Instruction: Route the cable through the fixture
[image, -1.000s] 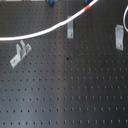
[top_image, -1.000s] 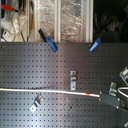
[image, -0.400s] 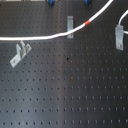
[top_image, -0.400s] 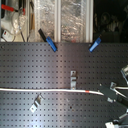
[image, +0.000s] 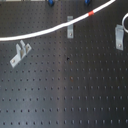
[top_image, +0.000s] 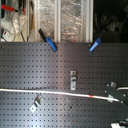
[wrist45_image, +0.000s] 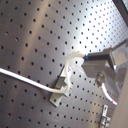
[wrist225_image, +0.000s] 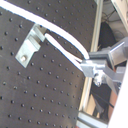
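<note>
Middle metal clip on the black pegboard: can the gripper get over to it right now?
Probably yes. The gripper, gripping the thin white cable, sits at the second exterior view's right, and only bare black pegboard separates it from the small middle metal clip.

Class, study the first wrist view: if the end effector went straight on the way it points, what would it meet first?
Probably the metal clip that the cable runs into, just ahead of the end effector; depth is unclear.

hand | fingers closed | low over board, tilted
</note>
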